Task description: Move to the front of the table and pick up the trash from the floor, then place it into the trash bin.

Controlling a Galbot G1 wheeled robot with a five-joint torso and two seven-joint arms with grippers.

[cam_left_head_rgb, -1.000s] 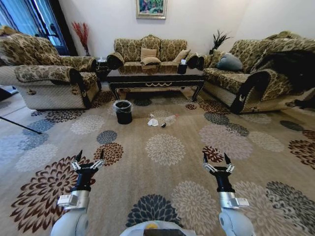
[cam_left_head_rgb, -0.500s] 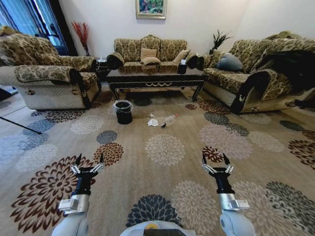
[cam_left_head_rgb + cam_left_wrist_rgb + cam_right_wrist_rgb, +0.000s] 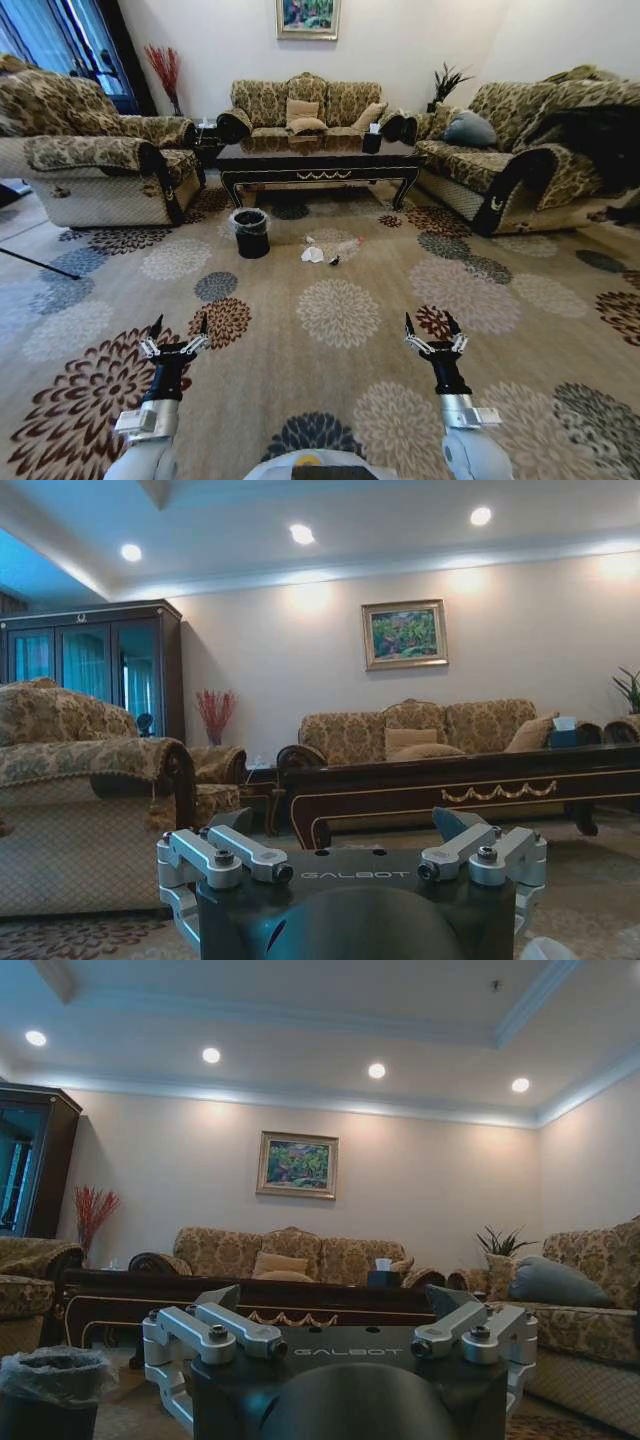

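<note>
The left gripper (image 3: 176, 334) is held low and forward over the patterned carpet (image 3: 340, 310), fingers spread apart and clamped on nothing; carried empty and pointing ahead like this, it looks set for travel rather than for a grasp, since everything the task concerns lies well beyond its fingertips. Straight ahead of those fingers and a little to their right stands the bin (image 3: 250, 231), its grey liner folded over the rim, on the carpet just in front of the table's left leg. Right of the bin, roughly midway between the lines of the two grippers and far ahead of both, lies the trash (image 3: 330, 250): crumpled white paper, a clear bottle and a small dark bit, close together on the floor and near enough to the bin that a short carry should do. Behind them the table (image 3: 316, 160) spans the gap between the sofas, a small black tissue box (image 3: 371, 141) on its right end. The right gripper (image 3: 430, 335) mirrors the left, forearm roughly level, wrist level, fingers parted and empty, with the trash ahead and to their left. I judge the approach unfinished: neither arm can reach the floor pieces from here.
</note>
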